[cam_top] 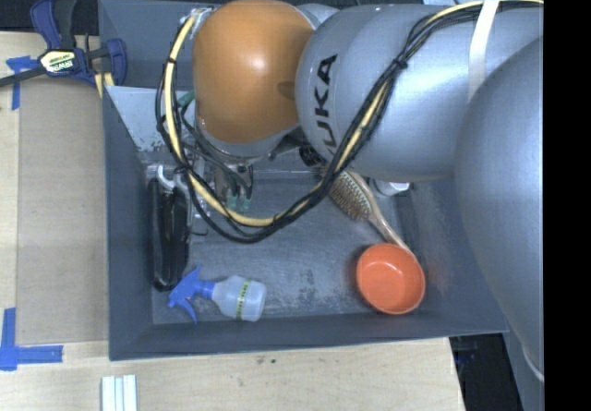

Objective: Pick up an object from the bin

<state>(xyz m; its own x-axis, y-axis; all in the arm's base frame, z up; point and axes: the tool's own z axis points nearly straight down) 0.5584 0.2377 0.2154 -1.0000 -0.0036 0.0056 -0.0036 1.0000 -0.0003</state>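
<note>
While low in the bin (129, 326), tool (205, 192) (grip unclear) beside long black object (167, 238).

Bare floor is left in the middle of the bin (305, 272), between the small spray bottle (231, 297) and the orange bowl (391, 278). The left wall is lined by a long black object (166, 243). The upper half is blocked by the arm (434, 95).

grey bin (305, 275) | left: long black thing (168, 238) | front: bottle, blue sprayer (222, 296) | right: orange bowl (391, 278), brush (355, 199) just behind
</note>
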